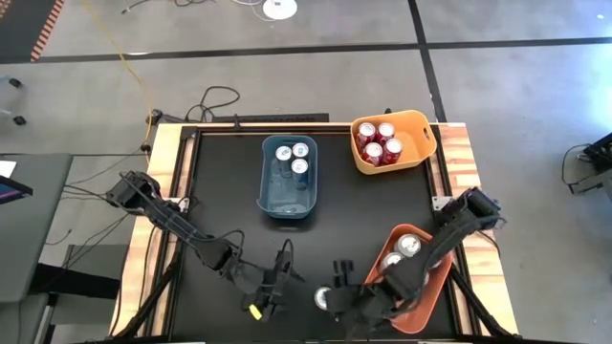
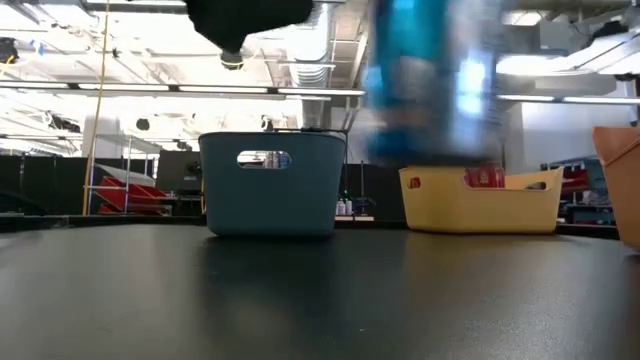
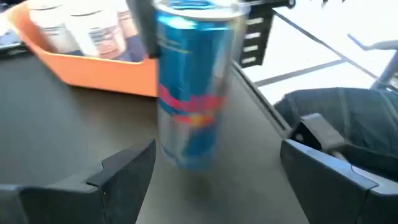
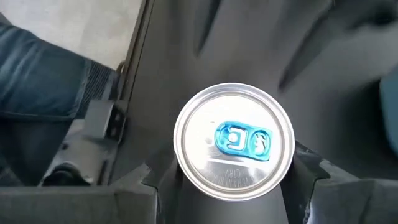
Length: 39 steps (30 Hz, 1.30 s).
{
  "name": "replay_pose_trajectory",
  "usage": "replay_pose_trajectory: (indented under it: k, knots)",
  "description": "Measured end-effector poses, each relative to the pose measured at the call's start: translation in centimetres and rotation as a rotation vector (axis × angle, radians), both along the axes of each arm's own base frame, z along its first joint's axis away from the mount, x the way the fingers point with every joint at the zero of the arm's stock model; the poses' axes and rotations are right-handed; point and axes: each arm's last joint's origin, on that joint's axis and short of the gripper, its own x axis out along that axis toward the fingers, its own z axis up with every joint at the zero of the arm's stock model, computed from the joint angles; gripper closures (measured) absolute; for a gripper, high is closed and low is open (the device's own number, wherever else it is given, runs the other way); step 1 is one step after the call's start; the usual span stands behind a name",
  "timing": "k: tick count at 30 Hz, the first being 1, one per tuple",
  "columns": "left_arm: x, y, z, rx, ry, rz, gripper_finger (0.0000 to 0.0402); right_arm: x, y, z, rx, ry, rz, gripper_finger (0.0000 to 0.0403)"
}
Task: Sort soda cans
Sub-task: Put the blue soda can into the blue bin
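Black table: blue bin holds blue cans, yellow bin red.

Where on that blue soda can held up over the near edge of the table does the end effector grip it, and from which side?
It grips the blue cylindrical soda can across its round side wall just under the silver top, from above. It hangs upright above the table, held up by the right end effector, whose fingers have already closed on it. The left end effector waits open beside it.
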Motion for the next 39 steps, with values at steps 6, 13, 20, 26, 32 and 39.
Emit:
replay_pose_trajectory:
  k: [6, 13, 20, 26, 32, 39]
  knots:
    - [0.8, 1.3, -0.8, 0.037, 0.009, 0.099, 0.0060, 2.1, -1.9, 1.6, -0.060, -0.059, 0.041, 0.0199]
    - [1.4, 1.7, -1.6, 0.069, 0.005, 0.061, 0.0060, 3.4, -3.5, 2.3, -0.083, -0.083, 0.054, 0.0201]
    - [1.4, 1.8, -1.6, 0.090, -0.007, 0.074, 0.0099, 3.8, -4.0, 2.3, -0.080, -0.084, 0.054, 0.0199]
    - [1.4, 1.8, -1.6, 0.103, -0.010, 0.078, 0.0178, 3.8, -4.0, 2.4, -0.080, -0.085, 0.054, 0.0199]
    - [1.4, 1.9, -1.6, 0.127, -0.020, 0.132, 0.0178, 4.0, -4.3, 2.4, -0.065, -0.086, 0.035, 0.0173]
    - [1.0, 1.6, -1.2, 0.145, -0.050, 0.211, 0.0178, 4.2, -4.6, 2.5, 0.024, -0.105, -0.084, 0.0131]
